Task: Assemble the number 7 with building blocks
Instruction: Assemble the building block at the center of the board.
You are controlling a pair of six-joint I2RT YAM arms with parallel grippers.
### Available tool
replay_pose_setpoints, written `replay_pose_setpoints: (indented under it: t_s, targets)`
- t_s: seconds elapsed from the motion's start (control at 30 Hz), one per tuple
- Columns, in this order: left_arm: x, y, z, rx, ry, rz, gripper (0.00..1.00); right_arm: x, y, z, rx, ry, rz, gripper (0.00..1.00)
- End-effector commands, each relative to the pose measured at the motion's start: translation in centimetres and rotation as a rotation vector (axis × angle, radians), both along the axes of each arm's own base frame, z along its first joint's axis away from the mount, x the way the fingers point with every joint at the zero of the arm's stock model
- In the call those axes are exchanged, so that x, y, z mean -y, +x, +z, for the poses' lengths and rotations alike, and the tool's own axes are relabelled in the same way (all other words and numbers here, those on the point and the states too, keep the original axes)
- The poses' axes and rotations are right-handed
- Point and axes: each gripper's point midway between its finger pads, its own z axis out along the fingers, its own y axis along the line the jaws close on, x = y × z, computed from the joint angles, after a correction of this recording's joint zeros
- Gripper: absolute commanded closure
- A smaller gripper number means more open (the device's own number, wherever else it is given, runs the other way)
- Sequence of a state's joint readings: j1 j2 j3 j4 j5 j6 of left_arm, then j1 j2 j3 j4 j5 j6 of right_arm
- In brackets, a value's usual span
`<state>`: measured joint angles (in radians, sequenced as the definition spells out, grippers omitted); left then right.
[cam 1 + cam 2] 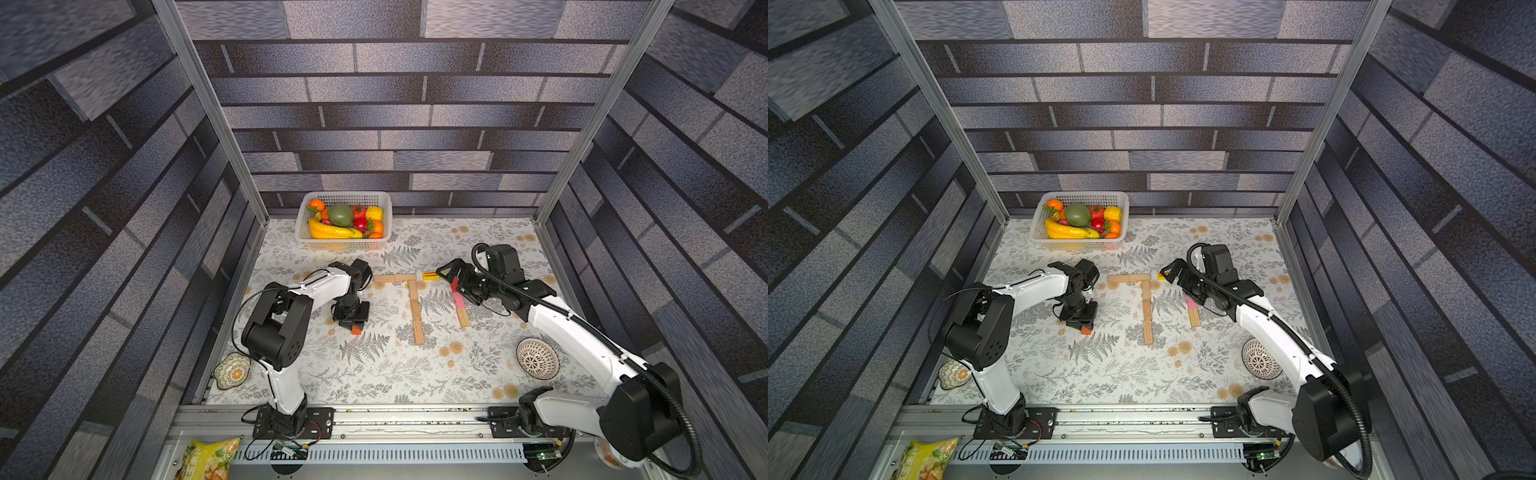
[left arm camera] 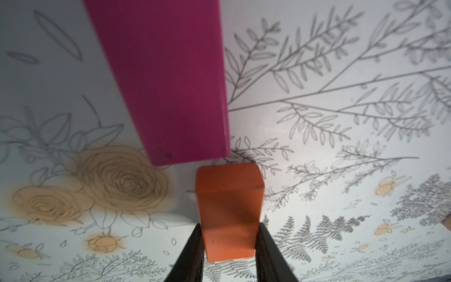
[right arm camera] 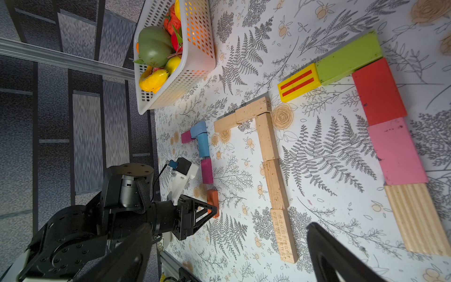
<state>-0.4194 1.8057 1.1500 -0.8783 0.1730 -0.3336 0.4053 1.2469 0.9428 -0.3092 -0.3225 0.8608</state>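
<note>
My left gripper (image 2: pixel 229 228) is shut on an orange block (image 2: pixel 229 207), its fingers pressed against both long sides. The block's far end sits just short of a magenta block (image 2: pixel 170 80). In the right wrist view the orange block (image 3: pixel 212 199) continues a line of magenta (image 3: pixel 207 171) and blue blocks (image 3: pixel 202 139). A tan wooden 7 (image 1: pixel 413 299) lies mid-table. To its right runs a 7 of yellow-striped (image 3: pixel 299 81), green (image 3: pixel 349 57), red (image 3: pixel 378 92), pink (image 3: pixel 396 151) and ridged tan blocks (image 3: pixel 417 217). My right gripper (image 1: pixel 453 282) hangs open above it, holding nothing.
A white basket (image 1: pixel 345 246) of toy fruit stands at the back. A patterned white bowl (image 1: pixel 537 358) sits front right beside the right arm, and a small flowered dish (image 1: pixel 232 371) front left. A snack bag (image 1: pixel 208 457) lies beyond the front rail.
</note>
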Motion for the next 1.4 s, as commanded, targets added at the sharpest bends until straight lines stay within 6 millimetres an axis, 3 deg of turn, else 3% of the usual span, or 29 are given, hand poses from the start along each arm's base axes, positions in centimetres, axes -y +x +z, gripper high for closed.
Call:
replay_pose_setpoints:
  t_s: [0.0, 0.5, 1.03, 1.37]
  targets:
    - [-0.8, 0.2, -0.8, -0.018, 0.039, 0.019, 0.68, 0.0, -0.2, -0.6, -0.014, -0.001, -0.004, 0.00]
    - [-1.9, 1.1, -0.9, -0.016, 0.037, 0.038, 0.69, -0.1, 0.2, -0.7, -0.020, 0.002, -0.013, 0.00]
    - [-1.6, 1.8, -0.9, -0.011, 0.017, 0.033, 0.66, -0.4, 0.4, -1.0, -0.029, 0.005, -0.024, 0.00]
    - [-1.7, 1.8, -0.8, -0.008, 0.007, 0.030, 0.56, -0.8, 0.3, -1.2, -0.030, -0.001, -0.020, 0.00]
